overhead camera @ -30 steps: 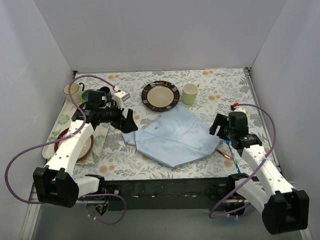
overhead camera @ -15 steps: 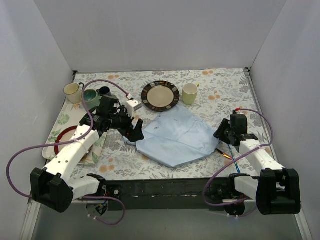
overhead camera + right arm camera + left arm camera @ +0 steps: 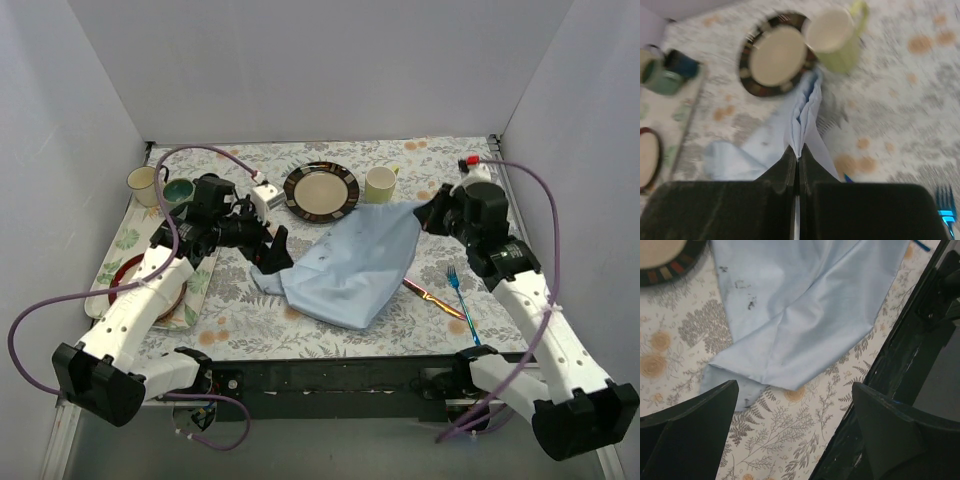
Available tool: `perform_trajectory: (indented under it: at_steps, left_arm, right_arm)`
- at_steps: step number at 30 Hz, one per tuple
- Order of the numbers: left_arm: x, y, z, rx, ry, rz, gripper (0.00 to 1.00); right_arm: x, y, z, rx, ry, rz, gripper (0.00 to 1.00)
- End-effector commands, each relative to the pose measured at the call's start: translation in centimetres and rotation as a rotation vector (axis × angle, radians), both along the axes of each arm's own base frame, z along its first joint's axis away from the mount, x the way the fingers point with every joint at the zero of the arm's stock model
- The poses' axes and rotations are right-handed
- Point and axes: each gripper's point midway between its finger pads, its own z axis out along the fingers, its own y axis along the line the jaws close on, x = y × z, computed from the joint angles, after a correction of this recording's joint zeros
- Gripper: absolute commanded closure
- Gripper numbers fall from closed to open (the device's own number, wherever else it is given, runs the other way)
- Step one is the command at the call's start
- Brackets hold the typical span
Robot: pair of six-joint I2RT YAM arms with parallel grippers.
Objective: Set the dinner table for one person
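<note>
The dinner table (image 3: 450, 165) wears a fern-and-flower cloth. A light-blue cloth mat (image 3: 350, 265) lies across its middle, with its far right corner pulled up. My right gripper (image 3: 426, 212) is shut on that corner; in the right wrist view the folded edge of the mat (image 3: 807, 107) is pinched at the right gripper (image 3: 798, 156). My left gripper (image 3: 274, 256) stands open over the mat's near left corner. In the left wrist view its fingers (image 3: 690, 425) are spread wide above the table (image 3: 785, 440), with the mat (image 3: 805, 315) just beyond them.
Behind the mat stand a dark-rimmed plate (image 3: 320, 190) and a pale green mug (image 3: 379, 186). A blue fork (image 3: 460, 295) and an orange-handled utensil (image 3: 435, 298) lie at the right. A floral tray (image 3: 200, 285) at the left holds a red-rimmed plate (image 3: 125, 275); cups (image 3: 143, 180) stand behind it.
My right gripper has shut on the mat's right corner and lifted it up and toward the back, bunching the cloth. The left gripper has shifted slightly right, still open.
</note>
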Motion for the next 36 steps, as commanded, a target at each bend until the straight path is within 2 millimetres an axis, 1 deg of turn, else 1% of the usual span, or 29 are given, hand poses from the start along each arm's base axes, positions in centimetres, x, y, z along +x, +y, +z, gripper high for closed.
perform_trajectory:
  at_steps: [1,2,3,4,6,7,8,10,11,12,13,14,15,16,17,18,20,21,22,23,24,26,27,30,31,33,34,35,36]
  left_arm:
    - [1.1,-1.3,7.7,-0.112,-0.145,-0.005,0.02]
    - [1.6,-1.3,8.7,-0.123,-0.168,0.009,0.02]
    - [1.9,-1.3,10.4,-0.137,-0.209,0.015,0.02]
    - [2.1,-1.4,11.2,-0.146,-0.227,0.018,0.02]
    - [2.7,-1.3,12.5,-0.154,-0.265,0.041,0.02]
    - [2.9,-1.3,13.6,-0.163,-0.291,0.047,0.02]
    - [3.3,-1.2,14.1,-0.163,-0.310,0.062,0.02]
    - [3.5,-1.2,14.9,-0.174,-0.328,0.073,0.02]
    - [3.6,-1.2,15.3,-0.180,-0.338,0.074,0.02]
    - [3.6,-1.2,15.5,-0.183,-0.341,0.073,0.02]
    - [3.5,-1.2,15.7,-0.187,-0.339,0.072,0.02]
    - [3.5,-1.2,15.9,-0.188,-0.343,0.072,0.02]
    - [3.4,-1.2,15.9,-0.189,-0.344,0.070,0.02]
    - [3.3,-1.1,15.9,-0.185,-0.347,0.071,0.02]
    - [3.4,-1.0,15.9,-0.180,-0.347,0.077,0.02]
    - [3.4,-0.8,15.9,-0.175,-0.353,0.083,0.02]
    - [4.0,-0.1,15.7,-0.150,-0.369,0.130,0.02]
    - [4.2,0.2,15.6,-0.141,-0.377,0.149,0.02]
    - [4.8,0.8,15.5,-0.120,-0.391,0.194,0.02]
    - [5.0,1.3,15.6,-0.111,-0.406,0.220,0.02]
    - [5.4,1.6,14.9,-0.093,-0.402,0.246,0.02]
    - [6.4,2.8,14.1,-0.046,-0.408,0.323,0.02]
    - [6.7,3.1,12.8,-0.021,-0.388,0.340,0.02]
    - [7.0,3.5,10.4,0.020,-0.334,0.372,0.02]
    - [7.0,3.5,8.7,0.036,-0.302,0.369,0.02]
    - [6.9,3.5,6.2,0.066,-0.280,0.357,0.02]
    - [7.0,3.7,3.1,0.101,-0.258,0.352,0.02]
    - [7.4,4.2,1.8,0.133,-0.262,0.368,0.02]
    - [7.6,4.4,0.7,0.153,-0.266,0.369,0.02]
  right_arm:
    - [-1.3,4.7,15.8,0.097,-0.332,0.138,0.99]
    - [-2.4,6.1,19.9,0.147,-0.407,0.182,0.99]
    - [-2.6,7.0,21.9,0.193,-0.446,0.200,0.99]
    - [-2.5,7.9,23.2,0.225,-0.467,0.216,0.99]
    - [-3.8,9.7,27.8,0.329,-0.566,0.266,0.99]
    - [-3.4,10.6,28.5,0.352,-0.581,0.267,0.99]
    - [-4.2,11.8,29.5,0.379,-0.602,0.296,0.99]
    - [-4.3,12.9,32.8,0.441,-0.692,0.291,0.99]
    - [-5.1,14.1,33.8,0.467,-0.712,0.319,0.99]
    - [-4.8,15.2,34.7,0.465,-0.735,0.324,0.99]
    - [-4.7,15.5,35.7,0.474,-0.761,0.305,0.99]
    - [-5.1,16.6,36.2,0.477,-0.765,0.321,0.99]
    - [-3.7,18.3,35.3,0.440,-0.752,0.318,0.99]
    - [-3.6,18.2,36.8,0.462,-0.771,0.294,0.99]
    - [-3.0,18.6,36.8,0.468,-0.766,0.279,0.99]
    - [-1.7,19.7,36.0,0.461,-0.748,0.262,0.99]
    - [-0.7,19.6,37.2,0.476,-0.769,0.211,0.99]
    - [0.6,20.6,36.3,0.440,-0.761,0.200,0.99]
    - [1.4,20.6,36.2,0.426,-0.757,0.166,0.99]
    - [1.8,20.6,36.3,0.422,-0.755,0.150,0.99]
    - [2.6,21.2,35.4,0.396,-0.741,0.147,0.99]
    - [3.2,21.6,34.5,0.374,-0.726,0.140,0.99]
    - [3.6,21.8,33.9,0.358,-0.717,0.136,0.99]
    - [4.9,21.4,32.6,0.325,-0.699,0.095,0.99]
    - [5.2,21.4,32.2,0.319,-0.689,0.089,0.99]
    - [6.2,21.3,30.6,0.309,-0.658,0.081,0.99]
    - [6.5,21.4,29.9,0.301,-0.647,0.085,0.99]
    - [6.9,21.2,29.4,0.296,-0.637,0.077,0.99]
    - [7.1,21.2,28.2,0.282,-0.617,0.078,0.99]
